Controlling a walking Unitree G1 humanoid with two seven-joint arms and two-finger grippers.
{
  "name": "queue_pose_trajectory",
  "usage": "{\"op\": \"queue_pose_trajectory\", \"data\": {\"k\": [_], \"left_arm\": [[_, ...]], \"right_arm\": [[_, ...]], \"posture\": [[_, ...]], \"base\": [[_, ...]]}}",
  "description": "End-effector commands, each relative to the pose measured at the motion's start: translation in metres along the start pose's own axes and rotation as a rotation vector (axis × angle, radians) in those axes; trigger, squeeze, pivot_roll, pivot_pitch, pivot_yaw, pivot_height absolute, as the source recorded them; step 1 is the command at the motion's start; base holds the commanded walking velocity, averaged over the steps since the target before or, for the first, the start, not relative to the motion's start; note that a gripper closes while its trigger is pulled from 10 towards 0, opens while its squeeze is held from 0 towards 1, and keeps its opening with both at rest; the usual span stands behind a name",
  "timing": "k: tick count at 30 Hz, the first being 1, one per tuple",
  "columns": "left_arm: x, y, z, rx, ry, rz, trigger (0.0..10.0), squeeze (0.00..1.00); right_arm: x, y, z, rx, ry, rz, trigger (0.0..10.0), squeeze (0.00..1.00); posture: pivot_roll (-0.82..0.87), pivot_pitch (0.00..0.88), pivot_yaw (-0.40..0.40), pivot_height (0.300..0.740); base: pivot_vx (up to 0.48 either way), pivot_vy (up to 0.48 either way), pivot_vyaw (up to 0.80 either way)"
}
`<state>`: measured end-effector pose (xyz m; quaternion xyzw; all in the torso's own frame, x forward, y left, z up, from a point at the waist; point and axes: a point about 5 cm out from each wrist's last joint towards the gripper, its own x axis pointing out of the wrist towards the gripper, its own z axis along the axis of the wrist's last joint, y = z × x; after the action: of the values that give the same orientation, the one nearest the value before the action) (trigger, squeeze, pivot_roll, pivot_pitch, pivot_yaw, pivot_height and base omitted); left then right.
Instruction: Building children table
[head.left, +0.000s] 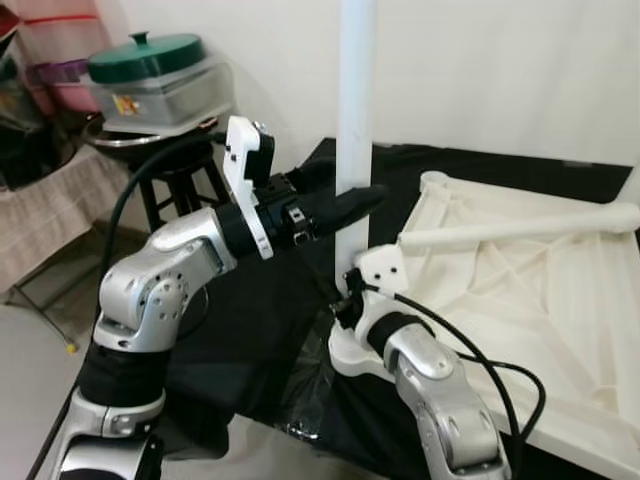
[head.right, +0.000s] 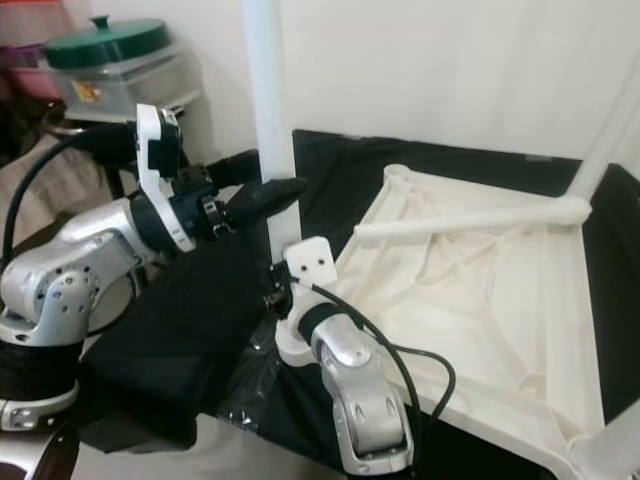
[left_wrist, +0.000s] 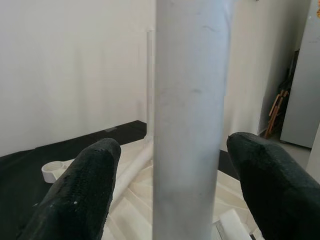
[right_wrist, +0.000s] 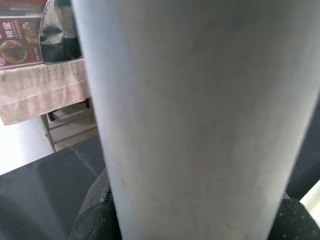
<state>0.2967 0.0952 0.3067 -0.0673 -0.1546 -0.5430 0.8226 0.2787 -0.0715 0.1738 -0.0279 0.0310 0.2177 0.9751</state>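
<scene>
Spread wide, the two black fingers (left_wrist: 82, 192) of the left gripper (head.left: 345, 207) sit either side of one upright white plastic table leg (head.left: 355, 120), not pressing it; the gap on each side shows in the left wrist view. Right gripper (head.left: 349, 296) is at the same leg lower down, near its foot; its two fingers lie against the leg on opposite sides and appear clamped on it. That leg stands at the near left corner of one overturned white plastic child's tabletop (head.left: 560, 330), ribbed underside up, resting on a black cloth (head.left: 250, 330) over a table. Legs counted: four — the upright one held, a second (head.right: 470, 220) lying across the tabletop's underside, a third (head.right: 610, 135) rising at the far right corner, a fourth at the near right corner. One empty round socket (head.left: 437, 181) shows at the far left corner. Behind the left arm: one dark stool (head.left: 180, 175) carrying one clear container with a green lid (head.left: 150, 70).
</scene>
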Motion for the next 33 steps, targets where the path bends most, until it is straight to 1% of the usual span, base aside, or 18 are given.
{"op": "queue_pose_trajectory", "data": {"k": [1,9,10,11,12,13,16,18,19,20,21,24,25,26,27,31,32,33], "left_arm": [[-0.002,0.0,0.0,0.001,0.002,0.004,10.0,0.0],[-0.002,0.001,-0.005,0.004,0.026,0.01,10.0,0.0],[-0.003,0.001,-0.008,0.0,0.034,0.015,10.0,0.0],[-0.004,0.001,-0.01,-0.002,0.037,0.018,10.0,0.0],[-0.006,0.001,-0.011,-0.008,0.038,0.03,10.0,0.0],[-0.006,0.001,-0.011,-0.008,0.038,0.03,10.0,0.0],[-0.013,0.001,-0.014,-0.021,0.039,0.056,10.0,0.0],[-0.014,0.001,-0.015,-0.022,0.04,0.058,10.0,0.0],[-0.015,0.001,-0.016,-0.024,0.041,0.062,10.0,0.0],[-0.016,0.0,-0.016,-0.028,0.04,0.066,10.0,0.0],[-0.017,-0.001,-0.017,-0.03,0.04,0.068,10.0,0.0],[-0.018,-0.002,-0.018,-0.032,0.041,0.069,10.0,0.0],[-0.018,-0.003,-0.019,-0.033,0.043,0.068,10.0,0.0],[-0.018,-0.003,-0.019,-0.033,0.043,0.068,10.0,0.0],[-0.019,-0.005,-0.021,-0.031,0.047,0.069,10.0,0.0],[-0.021,-0.006,-0.021,-0.029,0.049,0.081,10.0,0.0],[-0.023,-0.007,-0.022,-0.027,0.053,0.09,10.0,0.0],[-0.023,-0.007,-0.022,-0.027,0.053,0.09,10.0,0.0]], "right_arm": [[-0.002,0.013,-0.036,0.072,0.166,0.025,0.0,0.0],[-0.004,0.017,-0.027,0.037,0.165,0.04,0.0,0.0],[-0.003,0.014,-0.019,0.046,0.138,0.045,10.0,0.0],[-0.002,0.012,-0.014,0.054,0.119,0.046,10.0,0.73],[-0.001,0.009,-0.007,0.085,0.086,0.096,10.0,1.0],[-0.001,0.009,-0.007,0.085,0.086,0.096,10.0,1.0],[0.0,0.003,0.016,0.101,-0.052,0.32,10.0,1.0],[0.0,0.0,0.02,0.092,-0.078,0.352,10.0,1.0],[-0.001,-0.002,0.025,0.064,-0.1,0.433,10.0,0.86],[-0.003,-0.006,0.029,0.023,-0.111,0.525,10.0,0.0],[-0.005,-0.01,0.031,-0.01,-0.107,0.597,10.0,0.0],[-0.003,-0.016,0.031,-0.058,-0.094,0.657,10.0,0.0],[0.002,-0.023,0.03,-0.099,-0.074,0.695,10.0,0.0],[0.002,-0.023,0.03,-0.099,-0.074,0.695,10.0,0.0],[0.014,-0.034,0.031,-0.13,-0.045,0.736,10.0,0.0],[0.023,-0.04,0.034,-0.101,-0.042,0.789,10.0,0.0],[0.026,-0.043,0.035,-0.088,-0.043,0.823,6.5,0.0],[0.026,-0.043,0.035,-0.088,-0.043,0.823,6.5,0.0]], "posture": [[0.03,0.039,0.034,0.74],[0.02,0.033,0.048,0.74],[0.02,0.027,0.048,0.74],[0.02,0.027,0.048,0.74],[0.02,0.024,0.043,0.74],[0.02,0.024,0.043,0.74],[0.03,0.021,0.036,0.74],[0.03,0.021,0.036,0.74],[0.04,0.018,0.033,0.74],[0.04,0.016,0.031,0.74],[0.04,0.014,0.03,0.74],[0.05,0.01,0.028,0.74],[0.05,0.006,0.023,0.74],[0.05,0.006,0.023,0.74],[0.06,0.003,0.02,0.74],[0.07,0.0,0.015,0.74],[0.08,0.0,0.008,0.74],[0.08,0.0,0.008,0.74]], "base": [[0.0,0.0,0.0],[0.0,0.0,0.0],[0.0,0.0,0.0],[0.0,0.0,0.0],[0.0,0.0,0.0],[0.0,0.0,0.0],[0.0,0.0,0.0],[0.0,0.0,0.0],[0.0,0.0,0.0],[0.0,0.0,0.0],[0.0,0.0,0.0],[0.0,0.0,0.0],[0.0,0.0,0.0],[0.0,0.0,0.0],[0.0,0.0,0.0],[0.0,0.0,0.0],[0.0,0.0,0.0],[0.0,0.0,0.0]]}}
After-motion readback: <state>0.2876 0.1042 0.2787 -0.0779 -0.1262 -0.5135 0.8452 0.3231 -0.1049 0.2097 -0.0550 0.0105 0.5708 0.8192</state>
